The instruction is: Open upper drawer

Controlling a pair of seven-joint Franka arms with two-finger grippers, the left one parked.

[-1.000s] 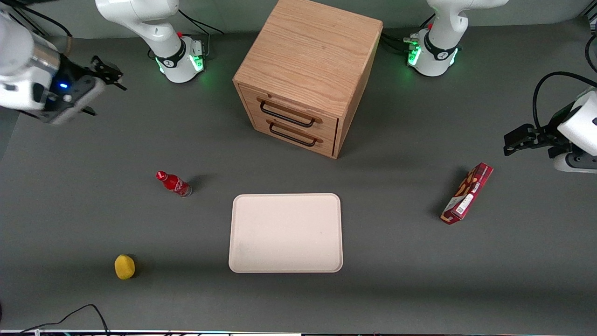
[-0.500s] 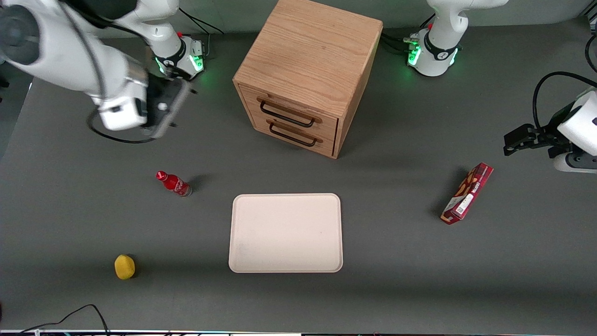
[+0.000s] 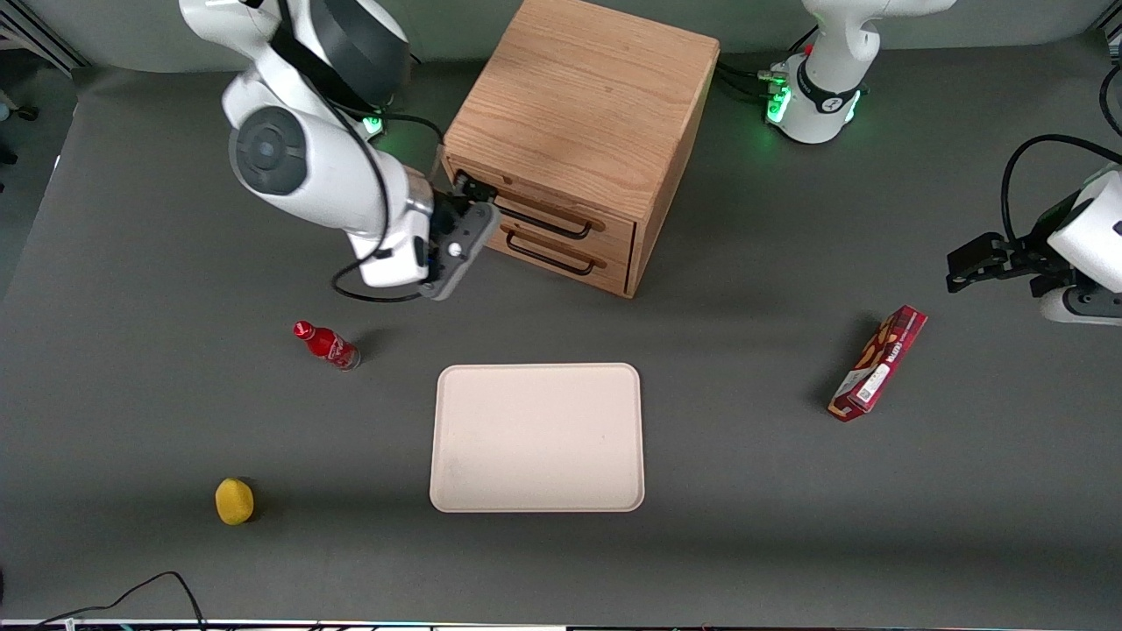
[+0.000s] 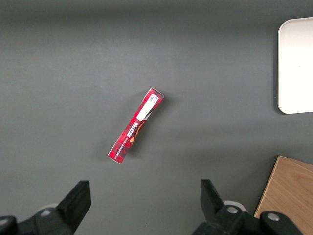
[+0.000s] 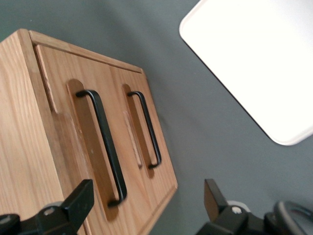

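The wooden cabinet (image 3: 578, 105) stands at the back middle of the table, both drawers shut. The upper drawer (image 3: 614, 230) has a thin black handle (image 3: 548, 223); the lower drawer (image 3: 614, 267) sits below it. My right gripper (image 3: 471, 187) is open and empty, just in front of the upper drawer at the handle's end nearest the working arm, not touching it. In the right wrist view the upper drawer (image 5: 63, 147) and its handle (image 5: 105, 147) lie between the spread fingers (image 5: 80, 200), with the gripper (image 5: 146, 200) a short way off the drawer face.
A pale tray (image 3: 536, 436) lies nearer the front camera than the cabinet. A red bottle (image 3: 327, 345) and a yellow object (image 3: 234, 501) lie toward the working arm's end. A red box (image 3: 878, 363) lies toward the parked arm's end.
My right arm has swung in from the working arm's end of the table to the cabinet's front. The gripper now faces the upper drawer's handle. Nothing else moved.
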